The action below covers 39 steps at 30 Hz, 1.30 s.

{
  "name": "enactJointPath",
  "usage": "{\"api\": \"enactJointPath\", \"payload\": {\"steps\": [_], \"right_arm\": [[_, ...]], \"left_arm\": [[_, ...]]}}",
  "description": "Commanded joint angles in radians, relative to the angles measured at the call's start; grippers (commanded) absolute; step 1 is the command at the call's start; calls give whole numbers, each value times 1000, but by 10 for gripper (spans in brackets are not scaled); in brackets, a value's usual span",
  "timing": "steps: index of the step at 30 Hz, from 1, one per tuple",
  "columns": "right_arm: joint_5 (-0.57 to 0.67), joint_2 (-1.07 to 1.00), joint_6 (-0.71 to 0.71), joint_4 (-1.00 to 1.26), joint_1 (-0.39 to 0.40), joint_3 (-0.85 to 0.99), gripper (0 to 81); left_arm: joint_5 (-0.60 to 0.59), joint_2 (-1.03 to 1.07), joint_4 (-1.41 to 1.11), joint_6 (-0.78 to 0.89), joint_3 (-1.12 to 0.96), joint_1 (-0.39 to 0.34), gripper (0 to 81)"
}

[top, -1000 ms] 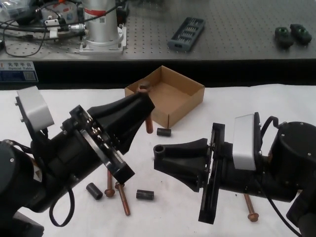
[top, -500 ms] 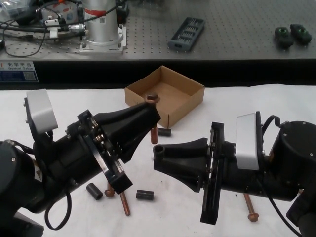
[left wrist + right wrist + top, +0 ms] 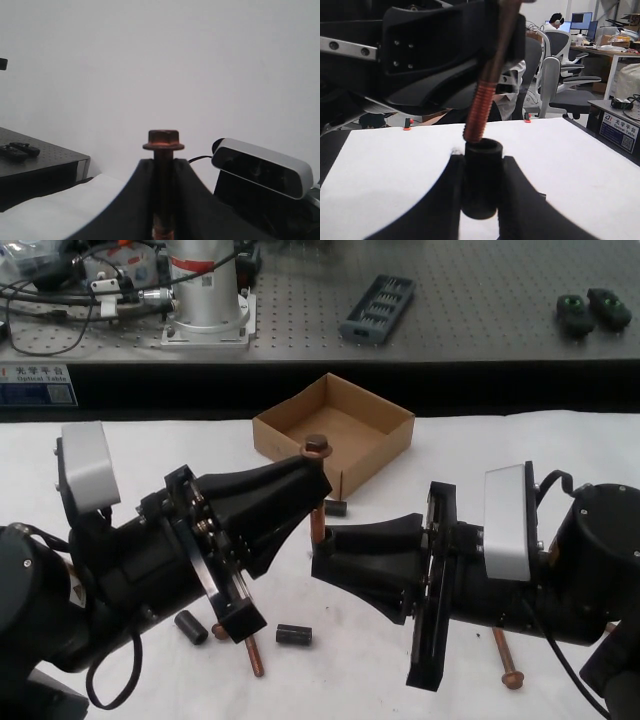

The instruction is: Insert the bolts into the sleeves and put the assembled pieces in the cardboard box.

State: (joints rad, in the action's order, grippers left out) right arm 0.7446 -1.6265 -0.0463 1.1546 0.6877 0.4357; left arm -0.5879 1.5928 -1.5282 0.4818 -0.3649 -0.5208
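**Copper bolt meets black sleeve, claw to claw**

The left claw point(image 3: 163, 167) is clamped on a copper flange bolt point(image 3: 163, 142), with the head standing clear of the fingertips. In the right wrist view the bolt's threaded end sits at the rim of the black sleeve point(image 3: 481, 180). I cannot tell whether it has entered. The right claw point(image 3: 481, 160) pinches that sleeve between its fingers. The two meet over the middle of the white surface point(image 3: 560, 450), on the near side of the cardboard box point(image 3: 380, 450), which stands at the far edge. Loose sleeves point(image 3: 293, 634) and loose bolts point(image 3: 505, 655) lie toward the near edge. A blue-and-white label point(image 3: 35, 382) beyond the far edge reads "Optical Table".
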Motion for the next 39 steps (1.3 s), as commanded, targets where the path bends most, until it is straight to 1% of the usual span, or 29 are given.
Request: {"api": "enactJointPath", "payload": {"steps": [1,5,11,39], "right_arm": [[6,-3,-6,19,-5,11,58],[6,-3,-6,19,-5,11,58],[6,-3,-29,26,-5,11,58],[5,-3,-29,18,-17,11,58]], "left_arm": [[-22,0,-25,21,-5,-3,6],[-22,0,-25,23,-5,-3,6],[-22,11,-25,21,-7,-21,6],[-25,30,-25,6,-11,-21,6]]}}
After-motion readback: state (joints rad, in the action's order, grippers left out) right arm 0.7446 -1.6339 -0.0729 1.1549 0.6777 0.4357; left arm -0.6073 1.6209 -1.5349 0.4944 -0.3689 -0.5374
